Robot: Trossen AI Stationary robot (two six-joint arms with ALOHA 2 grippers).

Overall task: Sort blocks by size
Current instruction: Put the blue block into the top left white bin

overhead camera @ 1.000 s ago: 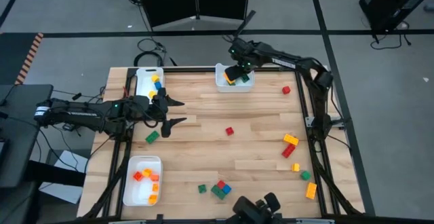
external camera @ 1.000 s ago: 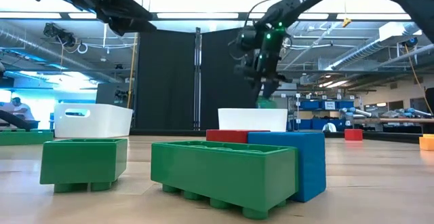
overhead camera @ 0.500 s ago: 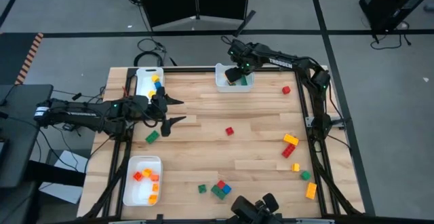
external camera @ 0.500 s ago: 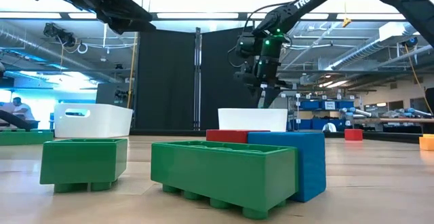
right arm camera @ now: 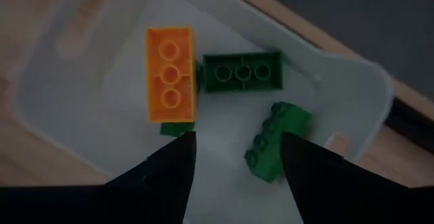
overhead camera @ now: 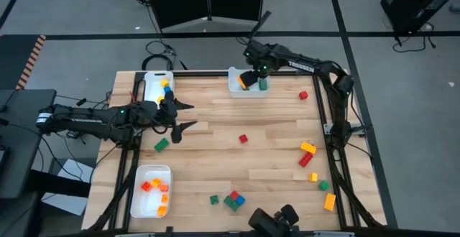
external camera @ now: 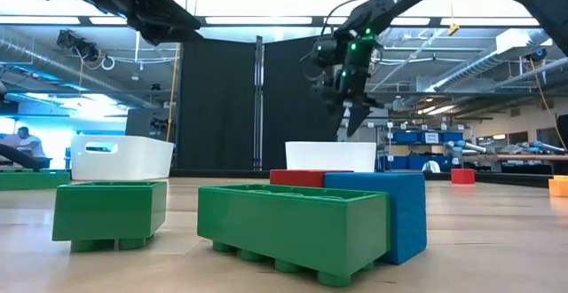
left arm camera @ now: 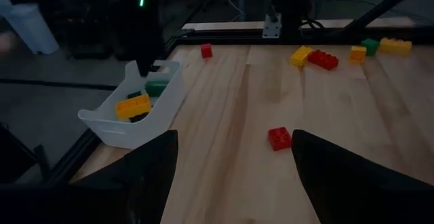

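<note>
The right gripper (overhead camera: pixel 253 75) hung over the white rectangular plastic tray (overhead camera: pixel 235 87) at the middle of the table's far edge, its dark fingers (right arm camera: pixel 308 183) parted and empty, plainly so that whatever it carried would land inside and not on the wood. Directly below it in that tray lay an orange studded plastic brick (right arm camera: pixel 169 83), a long green studded brick (right arm camera: pixel 242 71) just beside it, and a second green brick (right arm camera: pixel 274 141) tipped on its side, which suggested this tray takes the longer pieces. The left gripper (overhead camera: pixel 181 118) waited near the table's left edge, released and holding nothing, with a small green brick (overhead camera: pixel 161 145) on the wood near it. Many loose blocks remained unsorted, among them a small red brick (overhead camera: pixel 244 138) near the table's centre and a yellow and red cluster (overhead camera: pixel 307 153) towards the right edge.
</note>
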